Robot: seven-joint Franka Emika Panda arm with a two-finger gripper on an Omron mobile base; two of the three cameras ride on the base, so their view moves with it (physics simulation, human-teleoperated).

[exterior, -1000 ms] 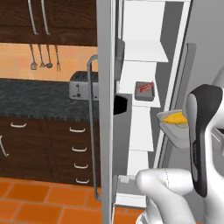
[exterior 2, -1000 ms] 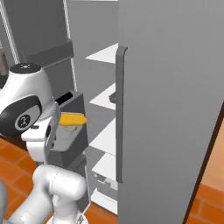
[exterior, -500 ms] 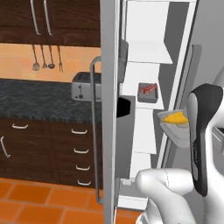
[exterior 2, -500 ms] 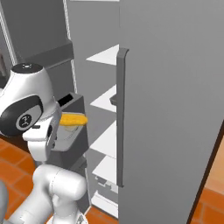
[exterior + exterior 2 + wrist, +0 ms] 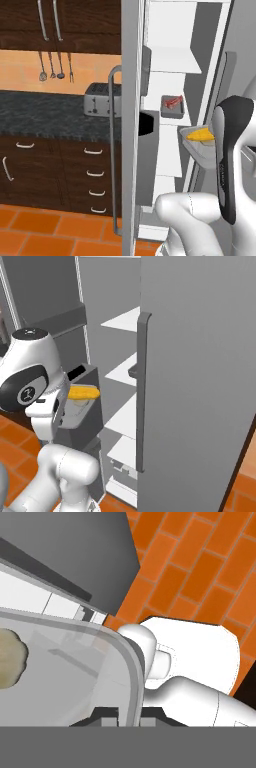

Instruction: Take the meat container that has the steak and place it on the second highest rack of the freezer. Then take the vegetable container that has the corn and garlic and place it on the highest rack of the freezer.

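- The robot arm is holding a shallow grey tray [image 5: 200,145] in the air in front of the open freezer [image 5: 175,90], with a yellow corn cob [image 5: 202,134] lying across it.
- Looking along the hand, the gripper [image 5: 127,714] is pinched shut on the rim of the tray, whose clear curved wall is sweeping up from between the finger tips; a pale, lumpy thing inside, probably the garlic [image 5: 11,659], is sitting near the far side.
- A second small tray with the red steak [image 5: 173,102] is already resting on a white shelf [image 5: 172,117] inside the freezer, above the level of the held tray.
- The top shelf [image 5: 172,62] is sitting bare above it, and it is likely where the held tray is heading.
- The tray looks stiff, light and smooth; held by one edge only, it may tip, and the loose corn could roll, so keeping it level seems wise.
- The shelves look flat, white and slick, and the opening is narrow between the grey door [image 5: 131,125] and the freezer wall.
- To the left, a dark stone counter [image 5: 50,115] is carrying a silver toaster [image 5: 102,99], with utensils [image 5: 55,67] hanging on the wall; the floor [image 5: 45,232] is orange tile.
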